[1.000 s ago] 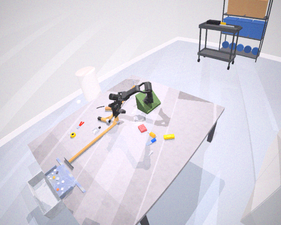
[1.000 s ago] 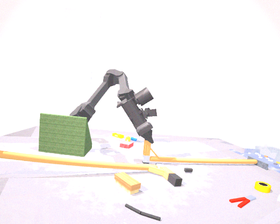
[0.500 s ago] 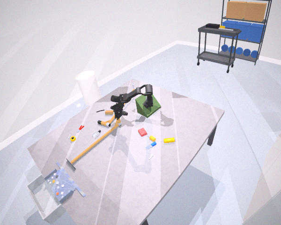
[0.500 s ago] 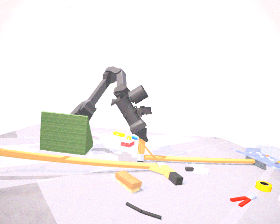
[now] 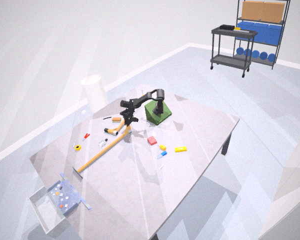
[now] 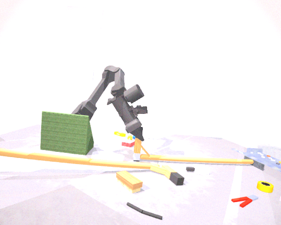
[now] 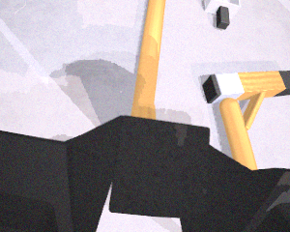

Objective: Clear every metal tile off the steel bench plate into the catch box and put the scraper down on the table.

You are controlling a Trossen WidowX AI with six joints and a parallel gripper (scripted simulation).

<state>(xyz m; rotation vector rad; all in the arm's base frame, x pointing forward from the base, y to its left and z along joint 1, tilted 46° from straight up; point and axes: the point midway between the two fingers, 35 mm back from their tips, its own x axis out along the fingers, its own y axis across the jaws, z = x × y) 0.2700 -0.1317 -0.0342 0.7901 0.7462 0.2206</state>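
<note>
Wedge block (image 5: 151, 114) (image 6: 64, 132): green, faintly streaked. Tape roll (image 5: 77, 147) (image 6: 264, 186): yellow, black centre. Pliers (image 5: 86, 136) (image 6: 243, 200): red handles. Bench plate (image 5: 72, 194) (image 6: 260, 155): pale blue.

top looks down from high; exterior looks low across the same table; wrist stares down close.

One table (image 5: 134, 206) (image 6: 63, 210), one arm (image 5: 142, 100) (image 6: 97, 93), two long-handled tools (image 5: 103, 152) (image 6: 196, 160) (image 7: 149, 72), one tape roll (image 5: 75, 148) (image 6: 264, 190), one brush (image 5: 116, 119) (image 6: 129, 181), one red block (image 5: 152, 140) (image 6: 128, 144) and one catch box (image 5: 37, 213); beyond, one cart (image 5: 232, 33), two brown boxes (image 5: 253, 10), three blue bins (image 5: 273, 33), five blue discs (image 5: 263, 55).
</note>
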